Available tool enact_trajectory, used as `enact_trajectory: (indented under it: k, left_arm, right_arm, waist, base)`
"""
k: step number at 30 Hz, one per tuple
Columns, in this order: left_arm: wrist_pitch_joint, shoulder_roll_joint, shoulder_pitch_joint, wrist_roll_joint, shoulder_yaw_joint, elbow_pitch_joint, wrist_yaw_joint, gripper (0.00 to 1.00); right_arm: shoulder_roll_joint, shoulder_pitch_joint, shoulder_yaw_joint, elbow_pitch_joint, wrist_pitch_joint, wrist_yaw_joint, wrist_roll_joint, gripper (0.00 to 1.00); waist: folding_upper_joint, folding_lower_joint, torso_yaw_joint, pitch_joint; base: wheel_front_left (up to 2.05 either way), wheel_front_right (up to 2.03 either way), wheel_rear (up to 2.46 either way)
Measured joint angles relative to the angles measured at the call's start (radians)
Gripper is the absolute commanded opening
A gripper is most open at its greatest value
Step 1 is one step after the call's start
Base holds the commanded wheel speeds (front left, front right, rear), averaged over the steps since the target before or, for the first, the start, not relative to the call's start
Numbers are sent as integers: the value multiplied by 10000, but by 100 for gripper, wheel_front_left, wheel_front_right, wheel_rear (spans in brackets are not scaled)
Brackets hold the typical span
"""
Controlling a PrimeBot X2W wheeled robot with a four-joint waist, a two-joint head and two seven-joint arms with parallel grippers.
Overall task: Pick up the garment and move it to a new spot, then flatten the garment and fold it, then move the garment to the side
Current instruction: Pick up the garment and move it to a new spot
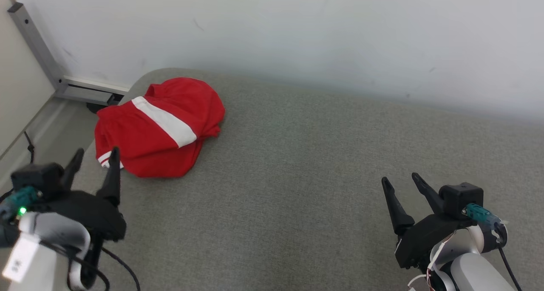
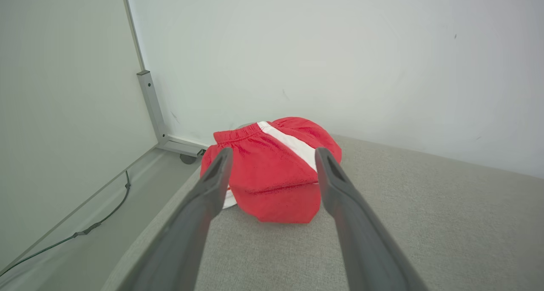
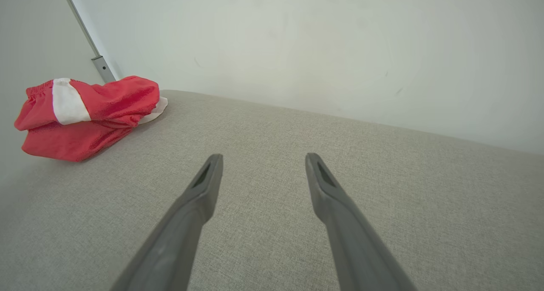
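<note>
The garment (image 1: pixel 159 127) lies bunched at the far left corner of the surface (image 1: pixel 297 176). Both jaws stand wide and empty. Bring your left gripper (image 1: pixel 97 151) down on the near fold, take several layers, and hold the right gripper (image 1: pixel 399 177) clear.

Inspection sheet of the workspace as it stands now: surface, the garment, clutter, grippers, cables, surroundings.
Surface: grey fabric surface, flat, with a rounded far-left corner.
Job's things: red shorts with a white stripe, bunched in a heap at that far-left corner, not flattened, not held.
Clutter: nothing seen.
Grippers: left gripper open, aimed at the shorts, nothing gripped; right gripper open over bare surface, well apart from the shorts.
Cables: dark floor cable along the left wall's foot; dark leads hang at both wrists.
Surroundings: white wall behind; grey metal post at the far left.
</note>
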Motion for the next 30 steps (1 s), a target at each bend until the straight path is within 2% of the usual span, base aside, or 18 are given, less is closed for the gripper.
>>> enact_trajectory:
  k: [7,14,19,24,30]
  left_arm:
    - [696,253,-1867,-828,466,1402,-579,100]
    - [1536,865,-3309,-1151,621,2805,-742,100]
    - [2065,660,-4117,-2010,1145,3659,-746,100]
    - [2581,788,-4603,-2000,1103,4266,-755,100]
    - [3505,1317,-5006,-1204,403,5394,-752,100]
  right_arm:
    - [-144,-166,48,-134,171,86,-73,100]
    - [-341,-377,-2,-420,311,146,-100,100]
    - [-506,-427,-61,-587,385,174,-102,100]
    - [-619,-619,-98,-746,439,178,-107,100]
    - [-669,-1040,-127,-825,514,263,-157,100]
  waist:
    - [0,1,-609,368]
    - [1,1,-1138,946]
    - [1,2,-1484,1431]
    - [1,2,-1720,1834]
    - [2,2,-2075,2476]
  base:
    - [0,0,0]
    - [0,0,0]
    - [0,0,0]
    - [0,0,0]
    - [0,0,0]
